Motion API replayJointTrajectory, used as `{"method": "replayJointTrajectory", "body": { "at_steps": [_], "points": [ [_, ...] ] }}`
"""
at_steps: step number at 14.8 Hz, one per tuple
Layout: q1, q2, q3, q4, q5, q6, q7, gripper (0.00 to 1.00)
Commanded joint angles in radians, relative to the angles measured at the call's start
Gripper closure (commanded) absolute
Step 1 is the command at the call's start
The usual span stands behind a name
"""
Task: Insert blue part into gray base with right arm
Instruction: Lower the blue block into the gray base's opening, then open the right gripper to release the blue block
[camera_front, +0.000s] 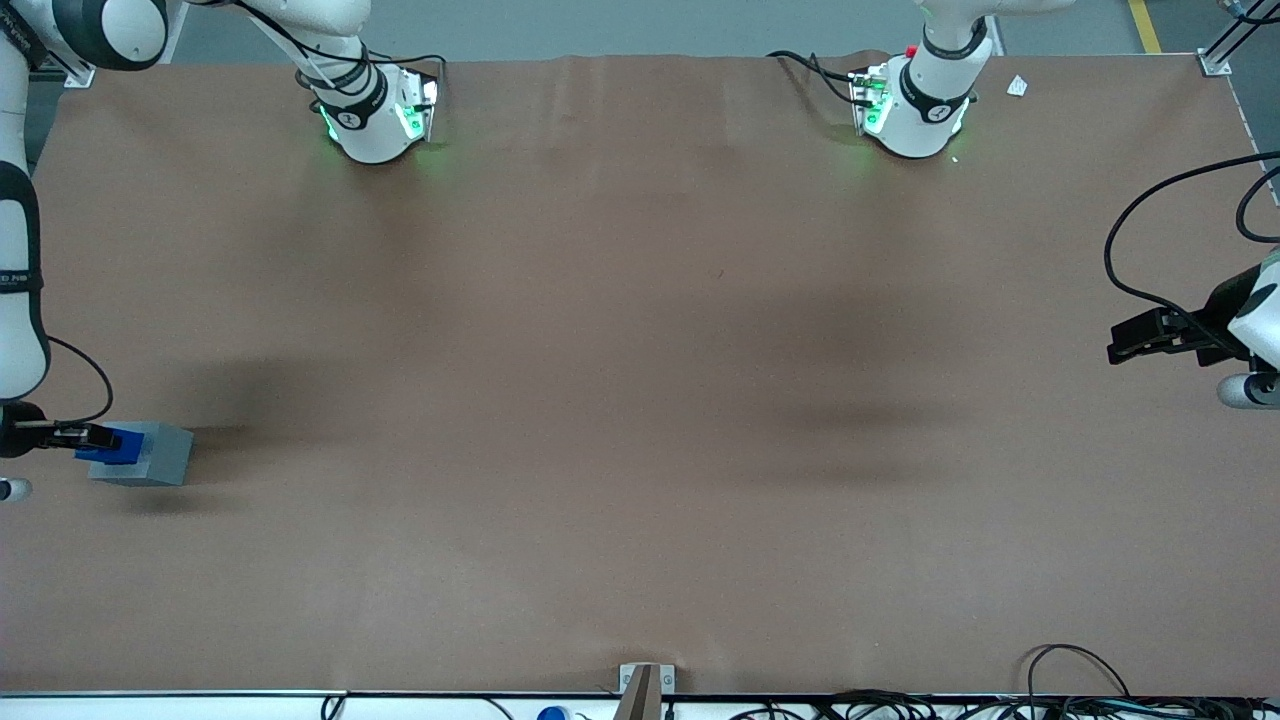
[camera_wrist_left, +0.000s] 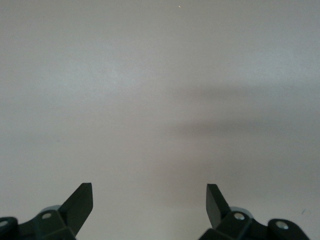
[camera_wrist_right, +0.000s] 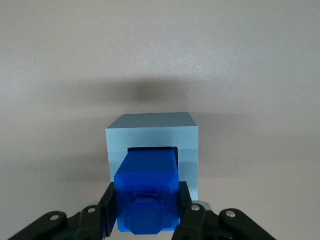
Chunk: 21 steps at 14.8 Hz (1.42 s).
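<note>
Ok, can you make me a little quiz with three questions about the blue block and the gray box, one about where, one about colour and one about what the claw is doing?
1. Where is the blue part?
A. Lying alone in the middle of the table
B. Partly in the gray base's socket, at the working arm's end of the table
C. Under the gray base

2. What colour is the gray base?
A. Light gray
B. Red
C. Green

3. What is the right arm's gripper doing?
A. Hanging open with nothing in it
B. Holding a cable
C. Shut on the blue part

Answers:
1 B: the wrist view shows its front end inside the square opening.
2 A: its faces are pale gray in both views.
3 C: the black fingers press against both sides of the blue part.
</note>
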Motion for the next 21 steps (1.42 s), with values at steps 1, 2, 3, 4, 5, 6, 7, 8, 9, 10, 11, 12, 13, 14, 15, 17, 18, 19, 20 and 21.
{"method": "replayJointTrajectory", "body": {
  "at_steps": [1, 2, 3, 4, 5, 6, 7, 8, 9, 10, 11, 12, 13, 14, 15, 17, 18, 19, 20, 21],
  "points": [
    [-0.019, 0.016, 0.015, 0.023, -0.010, -0.005, -0.015, 0.21],
    [-0.019, 0.016, 0.015, 0.022, -0.010, -0.005, -0.018, 0.00],
    [-0.019, 0.014, 0.015, 0.022, -0.010, -0.005, -0.018, 0.00],
    [-0.017, 0.013, 0.015, 0.023, -0.010, -0.006, -0.016, 0.00],
    [-0.014, 0.010, 0.015, 0.023, -0.010, -0.008, -0.015, 0.00],
    [-0.008, 0.007, 0.015, 0.025, -0.010, -0.010, -0.011, 0.00],
    [-0.005, -0.005, 0.017, 0.025, -0.007, -0.019, -0.010, 0.00],
    [-0.002, -0.022, 0.018, 0.025, -0.001, -0.019, -0.005, 0.00],
    [0.001, -0.045, 0.023, 0.022, 0.001, -0.025, -0.008, 0.00],
    [0.012, -0.071, 0.023, 0.020, 0.004, -0.054, -0.005, 0.00],
    [0.026, -0.097, 0.023, 0.020, 0.008, -0.095, -0.001, 0.00],
    [0.044, -0.126, 0.023, 0.020, 0.010, -0.132, 0.002, 0.00],
    [0.062, -0.157, 0.023, 0.020, 0.010, -0.161, 0.022, 0.00],
    [0.081, -0.189, 0.023, 0.020, 0.010, -0.196, 0.057, 0.00],
    [0.104, -0.218, 0.025, 0.020, 0.011, -0.232, 0.100, 0.00],
    [0.147, -0.271, 0.025, 0.019, 0.013, -0.270, 0.163, 0.00],
    [0.168, -0.291, 0.025, 0.016, 0.016, -0.292, 0.191, 0.00],
    [0.188, -0.311, 0.025, 0.013, 0.016, -0.309, 0.227, 0.00],
    [0.205, -0.332, 0.026, 0.000, 0.020, -0.318, 0.261, 0.00],
    [0.219, -0.363, 0.026, -0.032, 0.046, -0.315, 0.280, 0.00]
  ]
}}
